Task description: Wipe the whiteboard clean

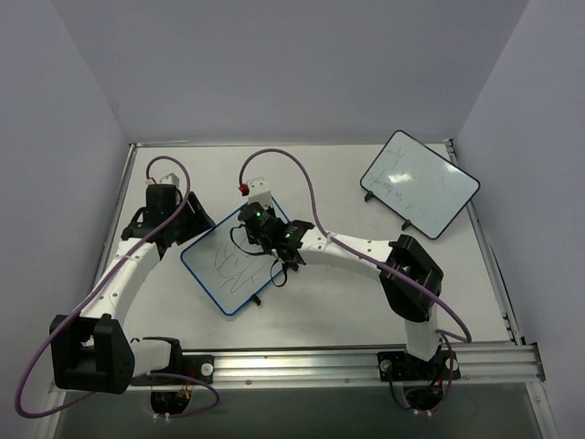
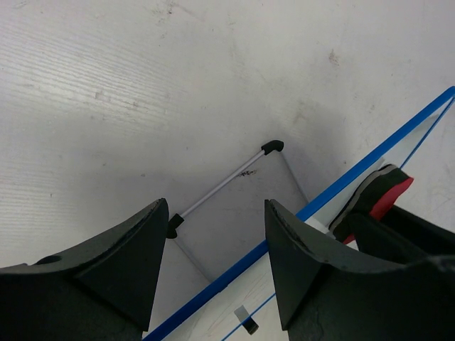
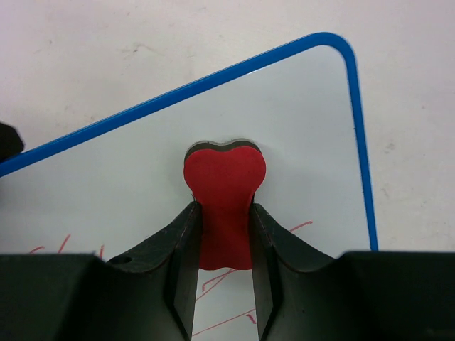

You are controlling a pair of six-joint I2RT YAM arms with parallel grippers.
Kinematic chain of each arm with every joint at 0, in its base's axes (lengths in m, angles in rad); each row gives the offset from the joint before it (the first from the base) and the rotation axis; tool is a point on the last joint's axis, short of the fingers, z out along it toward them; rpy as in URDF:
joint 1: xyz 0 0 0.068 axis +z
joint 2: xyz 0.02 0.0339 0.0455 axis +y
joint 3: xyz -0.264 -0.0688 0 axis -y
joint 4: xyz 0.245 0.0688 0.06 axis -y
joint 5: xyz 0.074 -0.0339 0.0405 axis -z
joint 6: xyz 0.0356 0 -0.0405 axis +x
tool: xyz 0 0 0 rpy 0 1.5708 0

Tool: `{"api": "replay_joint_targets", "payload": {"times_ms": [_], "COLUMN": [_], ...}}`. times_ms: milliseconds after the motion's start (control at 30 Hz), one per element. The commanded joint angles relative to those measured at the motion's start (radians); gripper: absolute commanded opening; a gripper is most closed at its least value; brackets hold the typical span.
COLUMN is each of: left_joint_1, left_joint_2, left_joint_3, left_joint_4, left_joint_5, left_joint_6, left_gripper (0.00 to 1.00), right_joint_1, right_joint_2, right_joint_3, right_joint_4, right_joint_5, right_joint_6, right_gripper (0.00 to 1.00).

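Observation:
The whiteboard [image 1: 212, 267], white with a thin blue frame, lies left of centre with red and dark scribbles on its middle. My right gripper [image 1: 255, 219] is over its far corner, shut on a red eraser [image 3: 225, 186] pressed to the board [image 3: 128, 192]. Red lines [image 3: 220, 278] show under the jaws. My left gripper [image 1: 186, 225] is at the board's far left edge, open. In the left wrist view the gripper [image 2: 217, 213] has its jaws wide apart, with the blue edge [image 2: 231, 270] running between them. The eraser [image 2: 389, 195] shows at the right.
A black-framed whiteboard [image 1: 419, 183] with faint marks stands at the back right. A thin wire stand with black feet [image 2: 272, 147] sticks out behind the blue board. Purple cables [image 1: 302, 178] arch over the table. A metal rail [image 1: 366, 361] runs along the near edge.

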Motion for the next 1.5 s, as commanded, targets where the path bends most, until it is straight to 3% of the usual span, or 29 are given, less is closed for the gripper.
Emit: {"api": "replay_joint_targets", "payload": {"times_ms": [0,767,1467], "left_joint_1": [-0.01,-0.015,-0.018], "left_joint_2": [-0.029,-0.034,-0.045], "left_joint_3": [0.015,0.015,0.012], "left_joint_4": [0.03,0.03,0.029], "left_joint_5": [0.014,0.023,0.022], "left_joint_6": [0.013,0.012,0.015], "left_gripper": [0.65,0.65,0.65], "right_joint_1": [-0.02,0.264,0.094], "right_joint_2": [-0.043,0.109,0.003], "right_joint_3": [-0.016,0.132,0.015], "right_joint_4": [-0.036,-0.082,-0.107], "right_joint_5": [0.047,0.082,0.139], "right_joint_6": [-0.004,0.031,0.034], "right_gripper": [0.06,0.05,0.05]}}
